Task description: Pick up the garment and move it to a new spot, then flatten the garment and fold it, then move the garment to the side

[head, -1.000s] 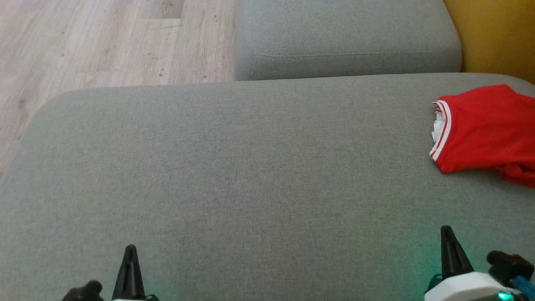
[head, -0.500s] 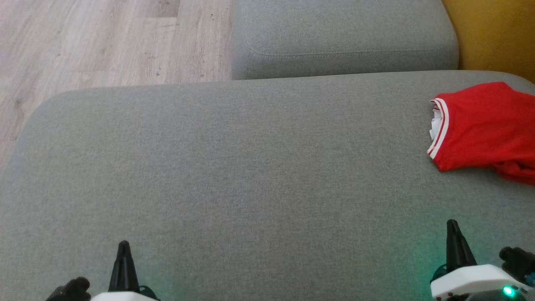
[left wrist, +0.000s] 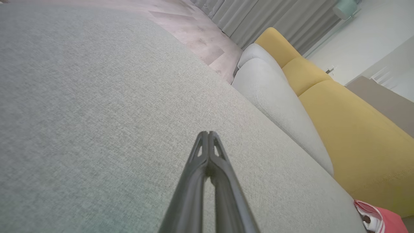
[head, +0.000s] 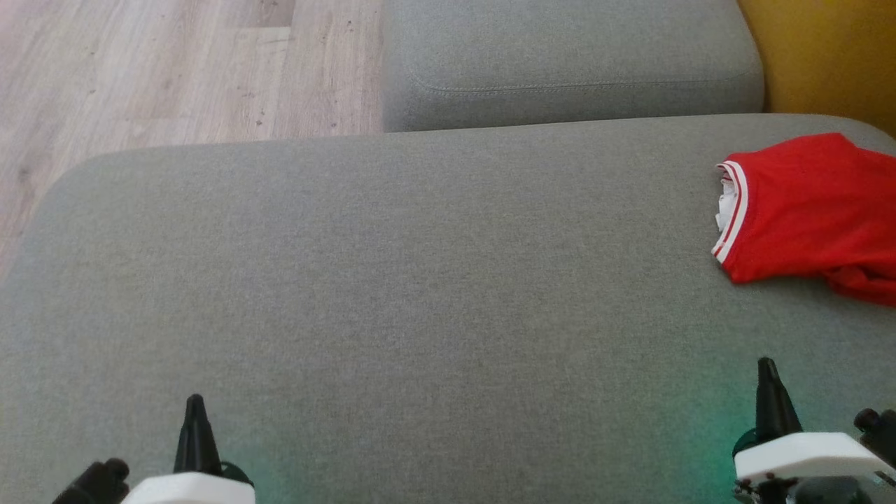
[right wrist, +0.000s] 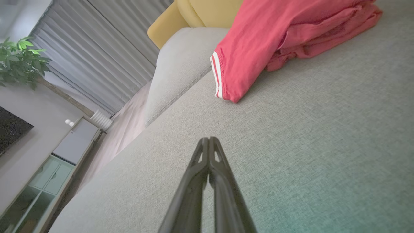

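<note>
Though the head view has slid, only the camera moved: the grey cushion (head: 420, 280) and the red shirt (head: 805, 210), loosely folded at the frame's right edge, lie as before; left claw (head: 194, 406) and right claw (head: 767, 369) hover clenched, empty.

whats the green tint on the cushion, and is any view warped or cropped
Head view: a green glow tints the grey cushion near the left gripper and right gripper; the red garment is cropped by the right edge. Left wrist view: wide-angle stretch, even light. Right wrist view: tilted scene, green cast at lower right.
</note>
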Tool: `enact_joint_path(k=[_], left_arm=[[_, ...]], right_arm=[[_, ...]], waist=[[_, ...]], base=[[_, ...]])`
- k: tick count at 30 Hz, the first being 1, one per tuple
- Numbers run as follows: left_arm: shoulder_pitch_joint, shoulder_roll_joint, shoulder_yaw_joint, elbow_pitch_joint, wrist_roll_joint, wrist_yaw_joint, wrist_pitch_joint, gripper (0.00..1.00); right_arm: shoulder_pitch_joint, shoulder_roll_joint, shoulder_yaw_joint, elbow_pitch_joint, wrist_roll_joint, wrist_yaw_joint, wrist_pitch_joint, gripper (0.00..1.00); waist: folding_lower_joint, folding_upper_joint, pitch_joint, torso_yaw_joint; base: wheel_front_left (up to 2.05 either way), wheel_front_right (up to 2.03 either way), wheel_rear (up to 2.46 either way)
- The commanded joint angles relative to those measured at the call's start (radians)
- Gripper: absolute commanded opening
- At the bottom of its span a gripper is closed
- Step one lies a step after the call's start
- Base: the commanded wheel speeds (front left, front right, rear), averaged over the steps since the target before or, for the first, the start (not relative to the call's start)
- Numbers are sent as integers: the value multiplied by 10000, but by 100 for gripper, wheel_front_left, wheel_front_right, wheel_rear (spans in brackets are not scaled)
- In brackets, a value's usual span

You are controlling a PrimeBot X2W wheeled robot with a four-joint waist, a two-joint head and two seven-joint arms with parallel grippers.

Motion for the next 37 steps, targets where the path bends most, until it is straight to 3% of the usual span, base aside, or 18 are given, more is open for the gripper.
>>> enact_joint_path(k=[1, 37], left_arm=[[-586, 13, 240, -365, -308, -76, 78, 0], [-1234, 4, 747, -484, -4464, -344, 1086, 0]], right_arm=[[-616, -48, 27, -395, 377, 36, 74, 0], [-1200, -74, -132, -659, 4968, 57, 1029, 0]], waist=[[0, 0, 5, -9], [0, 0, 116, -225]], base=[[0, 0, 0], [0, 0, 0]])
